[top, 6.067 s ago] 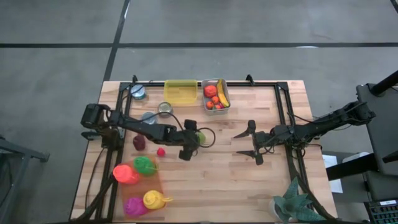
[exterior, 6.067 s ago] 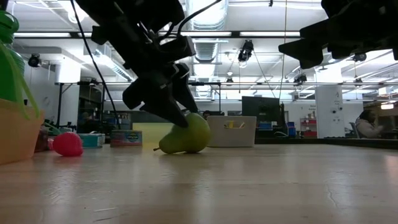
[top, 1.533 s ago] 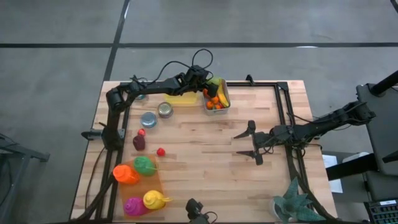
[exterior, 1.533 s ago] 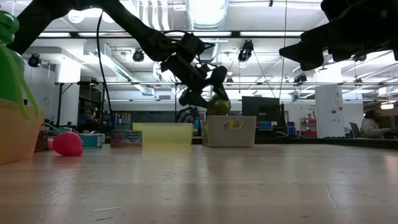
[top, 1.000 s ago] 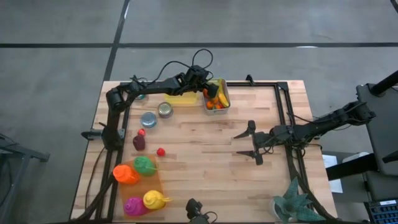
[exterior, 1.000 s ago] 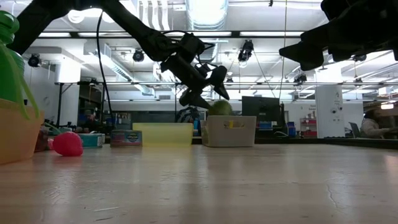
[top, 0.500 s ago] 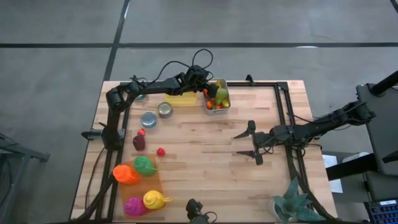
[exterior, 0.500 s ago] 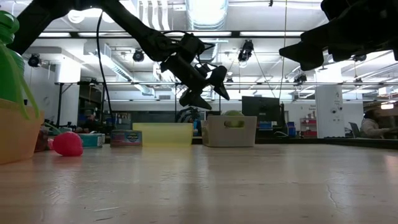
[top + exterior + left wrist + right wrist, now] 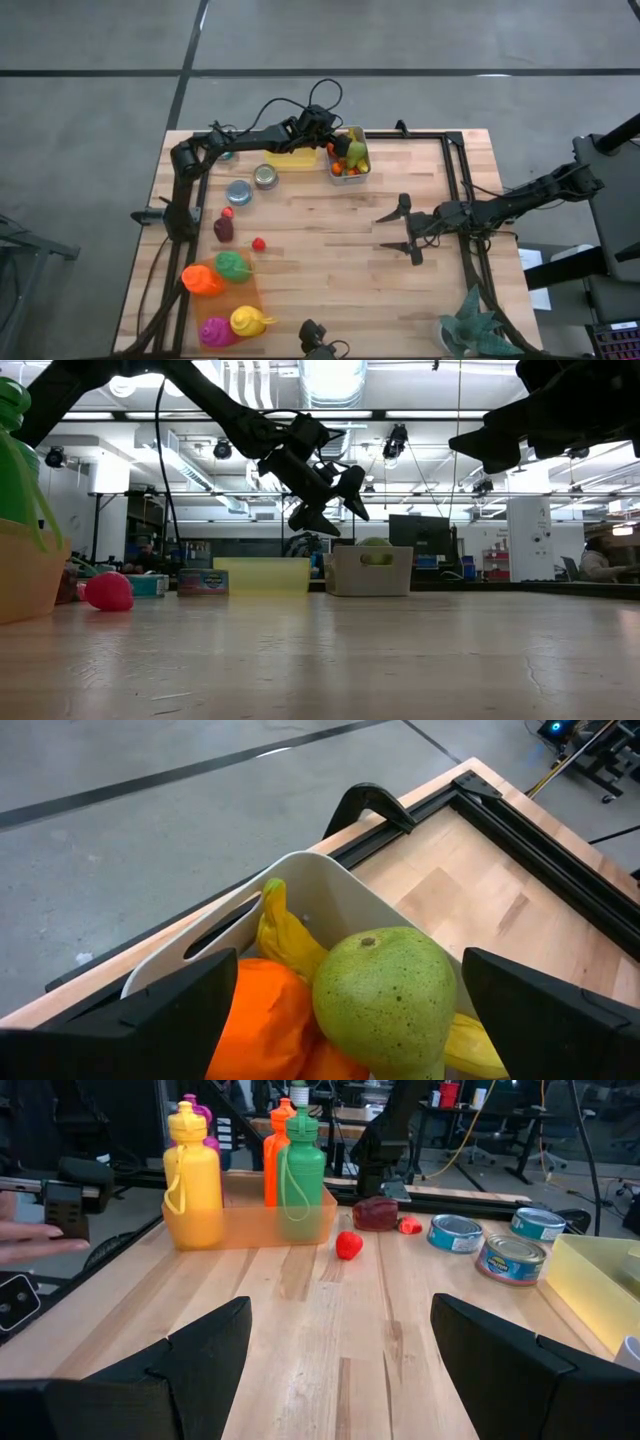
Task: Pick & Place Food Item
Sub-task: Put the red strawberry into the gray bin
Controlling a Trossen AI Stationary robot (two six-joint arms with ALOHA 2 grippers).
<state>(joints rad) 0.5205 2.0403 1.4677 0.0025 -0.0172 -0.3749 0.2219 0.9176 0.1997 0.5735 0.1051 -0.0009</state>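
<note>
A green pear (image 9: 385, 985) lies in the white bin (image 9: 330, 880) at the table's far edge, resting on a banana (image 9: 285, 935) and orange fruit (image 9: 270, 1010). Its top shows above the bin's rim in the low view (image 9: 375, 544). My left gripper (image 9: 325, 135) hangs open just above the bin's left side, its fingers apart on either side of the pear in the left wrist view and touching nothing. My right gripper (image 9: 408, 230) waits open above the right half of the table, with nothing between its fingers.
A yellow container (image 9: 290, 148) stands left of the bin, with three cans (image 9: 265, 177) nearby. A dark red item (image 9: 223, 229) and small red pieces (image 9: 259, 243) lie at the left. An orange tray of bottles (image 9: 225, 295) fills the near left corner, and a plant (image 9: 475, 325) stands near right.
The pear, just under my open left gripper a second ago, has dropped into the white bin and settled toward its right side on the other fruit. My left arm has moved over to the bin; my right arm has kept still.
</note>
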